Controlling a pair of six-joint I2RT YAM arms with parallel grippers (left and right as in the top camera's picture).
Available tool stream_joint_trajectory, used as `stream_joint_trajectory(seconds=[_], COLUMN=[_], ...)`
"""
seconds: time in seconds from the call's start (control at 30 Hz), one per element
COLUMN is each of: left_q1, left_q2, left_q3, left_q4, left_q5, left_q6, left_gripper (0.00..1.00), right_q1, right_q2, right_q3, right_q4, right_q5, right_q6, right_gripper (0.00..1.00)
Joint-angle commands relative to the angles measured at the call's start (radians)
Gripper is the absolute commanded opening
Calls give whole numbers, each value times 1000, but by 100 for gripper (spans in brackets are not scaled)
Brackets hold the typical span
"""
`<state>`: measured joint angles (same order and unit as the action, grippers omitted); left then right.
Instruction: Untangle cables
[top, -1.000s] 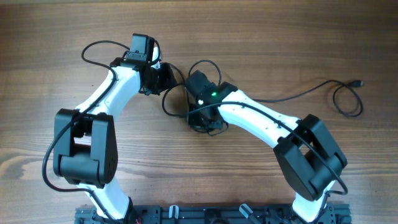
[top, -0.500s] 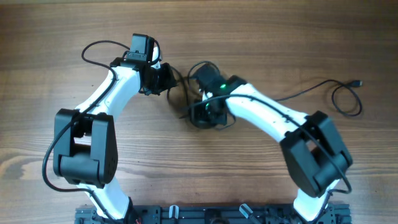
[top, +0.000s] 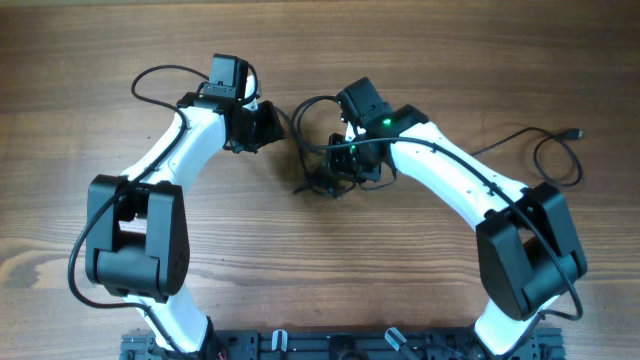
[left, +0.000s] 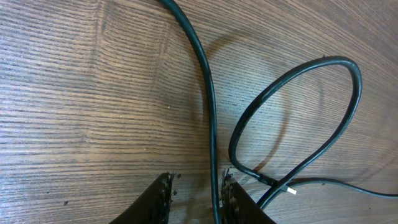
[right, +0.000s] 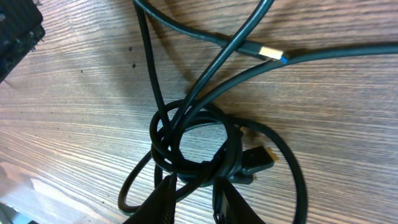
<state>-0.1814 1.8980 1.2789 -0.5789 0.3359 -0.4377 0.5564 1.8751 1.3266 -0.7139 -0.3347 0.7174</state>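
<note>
Cables knotted mid-worktop, between both arms | right fingers slightly open at the knot's coil (gold-tipped plug lies just above) | left fingers apart, one strand running between them | open wood around the knot

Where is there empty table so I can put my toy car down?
The biggest bare wood is the near middle of the table, bordered by the left arm and the right arm. The far right corner, beyond the loose cable, is free too. Skip the centre: the cable tangle lies there between the arm tips.
</note>
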Motion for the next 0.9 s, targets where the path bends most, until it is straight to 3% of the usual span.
stream_joint_trajectory(seconds=[0.0,0.4,0.87], left_q1=[0,0,0], left_q2=[2,2,2], left_q3=[3,3,3], left_q4=[4,4,4], left_q5=[11,11,11], left_q6=[19,19,19], left_gripper=[29,29,29], right_q1=[25,97,98], right_q2=[-13,-13,-13], right_q3=[-12,-12,-12], right_q4=[15,99,-16], right_q5=[29,72,224], right_q6=[26,25,32], right_gripper=[24,31,33])
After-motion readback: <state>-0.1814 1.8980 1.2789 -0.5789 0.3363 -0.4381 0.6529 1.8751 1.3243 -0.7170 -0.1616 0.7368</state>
